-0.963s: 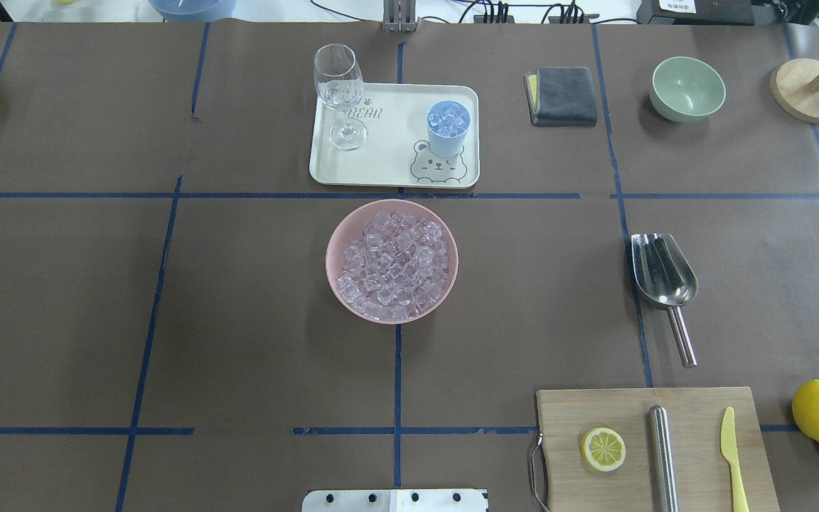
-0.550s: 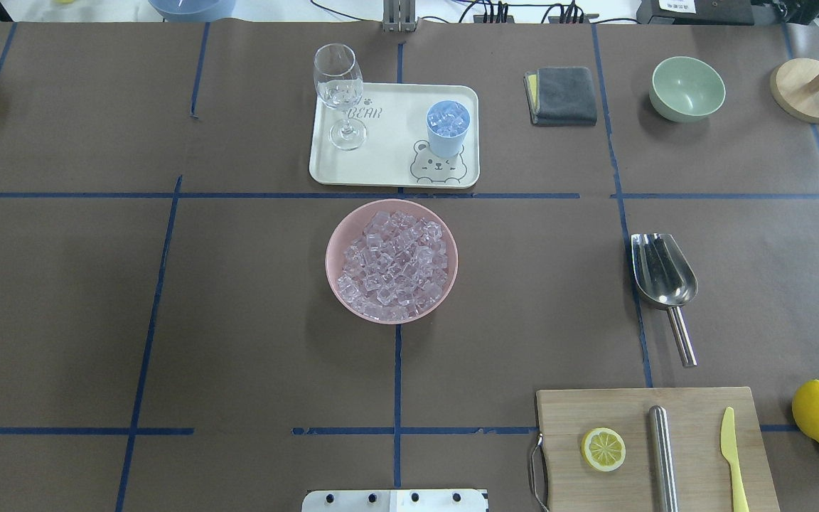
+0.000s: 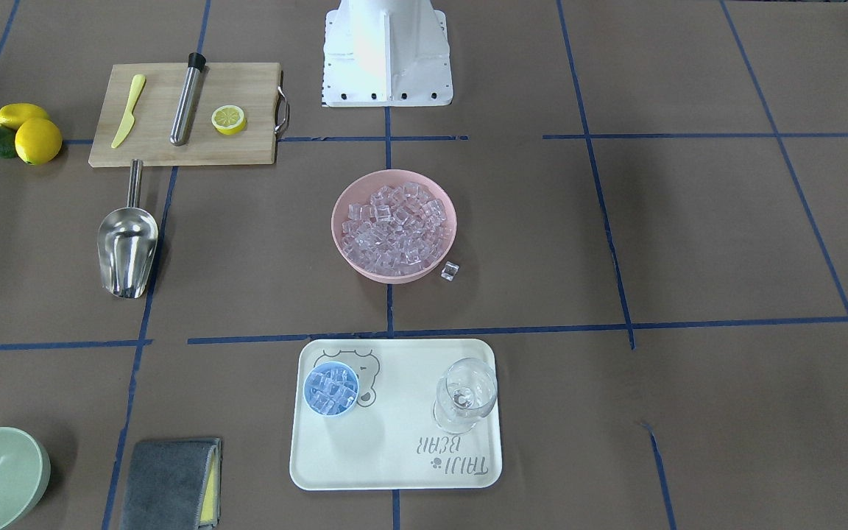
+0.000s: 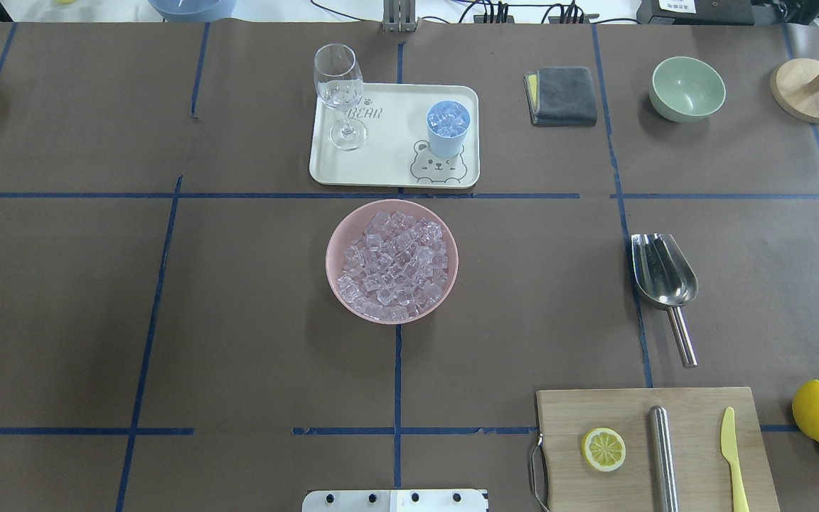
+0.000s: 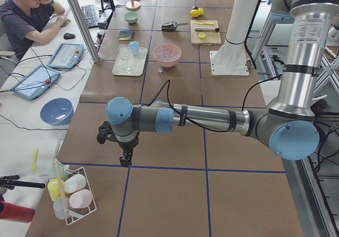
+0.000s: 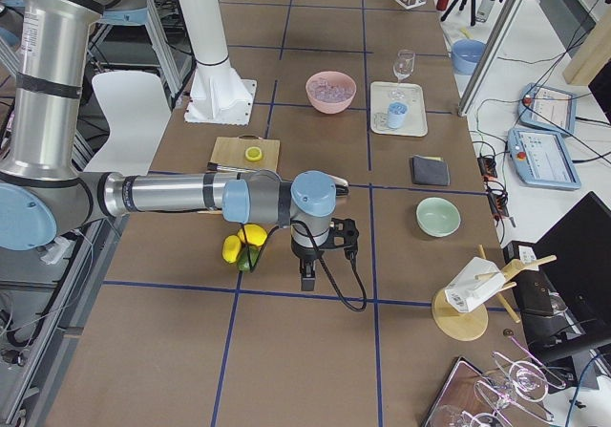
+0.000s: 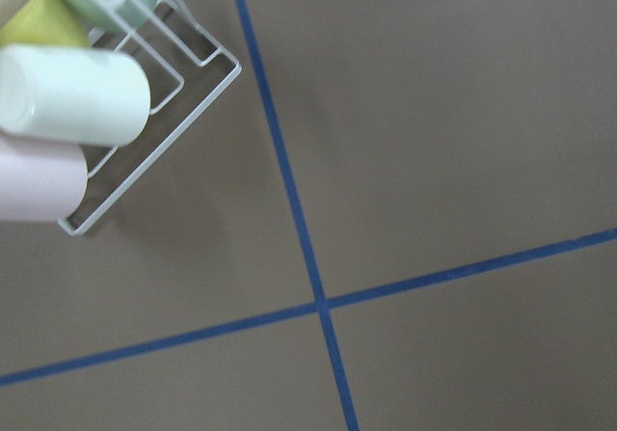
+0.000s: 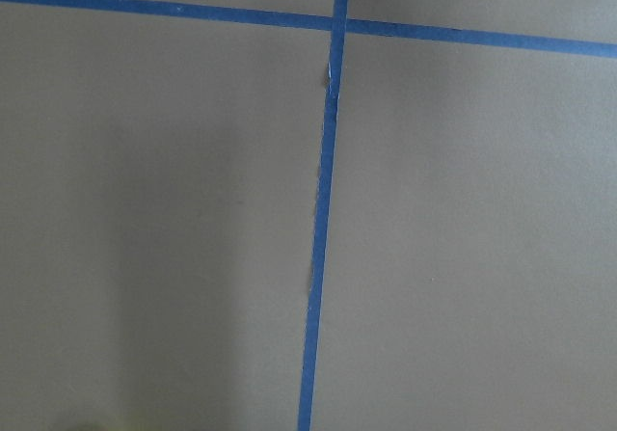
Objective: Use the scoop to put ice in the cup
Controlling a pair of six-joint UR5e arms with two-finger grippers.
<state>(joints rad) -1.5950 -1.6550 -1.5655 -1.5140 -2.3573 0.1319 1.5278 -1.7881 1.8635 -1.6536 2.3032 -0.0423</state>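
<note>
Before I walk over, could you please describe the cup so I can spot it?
Find the cream tray near the pink bowl. The cup stands at its bear drawing, light blue and holding ice, unlike the clear stemmed glass beside it.

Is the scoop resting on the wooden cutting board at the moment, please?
No, the scoop lies on the table beyond the cutting board, with a clear gap between its handle tip and the board's edge.
</note>
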